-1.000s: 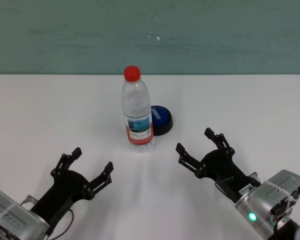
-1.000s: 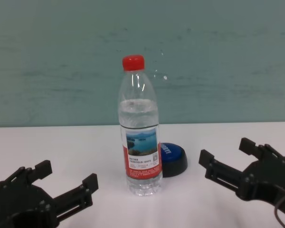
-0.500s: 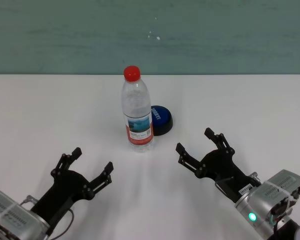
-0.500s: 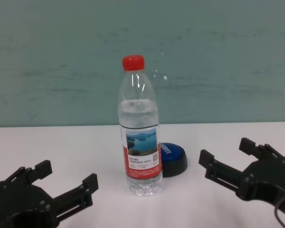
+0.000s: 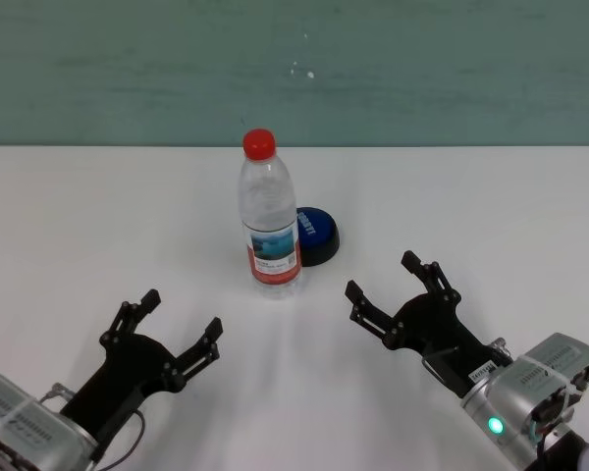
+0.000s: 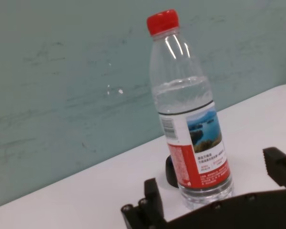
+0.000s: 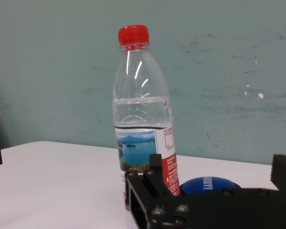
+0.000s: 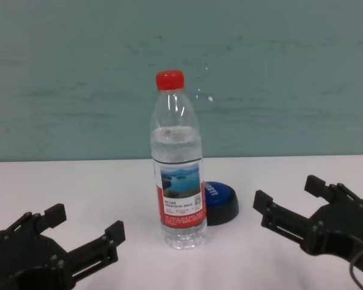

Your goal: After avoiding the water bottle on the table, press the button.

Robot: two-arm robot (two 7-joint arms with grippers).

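Upright water bottle (image 7: 144,138), clear plastic, red cap, label with a blue lake photo above a red band, water reaching roughly two thirds up. Just beside its base, and partly hidden, a blue domed button (image 7: 209,185) with white lettering. Black fingers (image 7: 152,188) of the right gripper (image 7: 214,191) up close, spread apart, overlapping bottle base and button. White surface (image 7: 52,181) beneath, teal wall (image 7: 52,62) behind.

bottle (image 5: 270,221) stands mid worktop (image 5: 491,206) | button (image 5: 316,235) tucked just behind it, to my right | left end effector (image 5: 167,329) near edge, left of bottle | right end effector (image 5: 393,287) near edge, right of bottle
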